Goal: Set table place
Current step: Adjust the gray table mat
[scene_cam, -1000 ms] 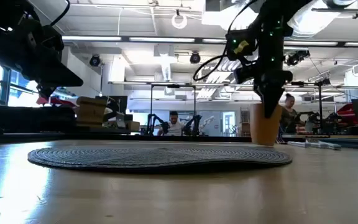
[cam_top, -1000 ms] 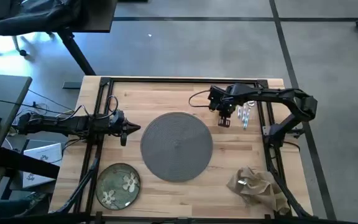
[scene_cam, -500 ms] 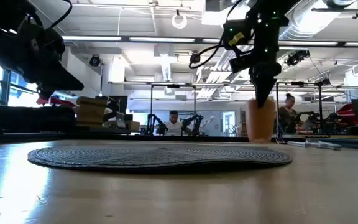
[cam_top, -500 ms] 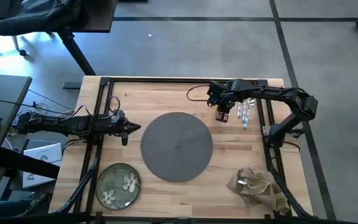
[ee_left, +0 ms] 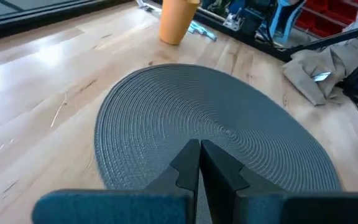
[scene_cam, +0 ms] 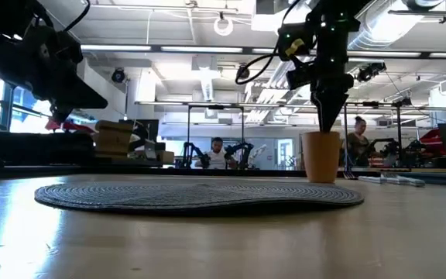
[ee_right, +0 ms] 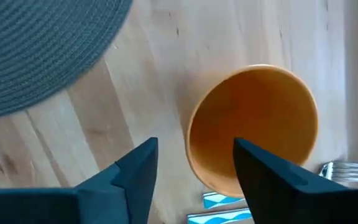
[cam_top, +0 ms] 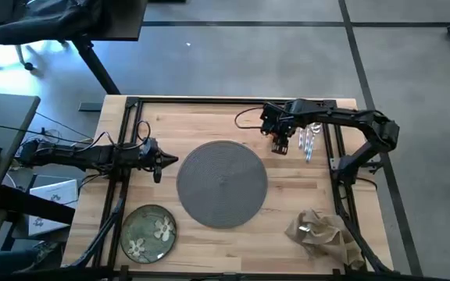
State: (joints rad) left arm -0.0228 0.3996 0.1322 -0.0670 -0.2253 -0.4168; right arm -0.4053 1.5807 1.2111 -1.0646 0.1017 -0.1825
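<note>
The small orange cup (cam_top: 280, 146) (scene_cam: 321, 156) stands upright on the table (cam_top: 209, 117), just off the far right edge of the round grey placemat (cam_top: 222, 183). My right gripper (cam_top: 279, 140) (ee_right: 194, 155) hangs open over the cup. One finger is over the cup's mouth and the other outside its wall, with the tips about level with the rim. My left gripper (cam_top: 168, 161) (ee_left: 198, 146) is shut on nothing and hovers at the placemat's left edge. The green flowered plate (cam_top: 148, 230) lies near the front left corner.
Silver cutlery (cam_top: 309, 141) lies to the right of the cup, by the black frame rail. The crumpled tan napkin (cam_top: 323, 232) sits at the front right with something shiny in its folds. The placemat's top is bare.
My right gripper has carried the cup a little toward the table's far edge and left. The cup now stands still on the wood. The fingertips, which reached down past the rim a second ago, have risen to rim height.
</note>
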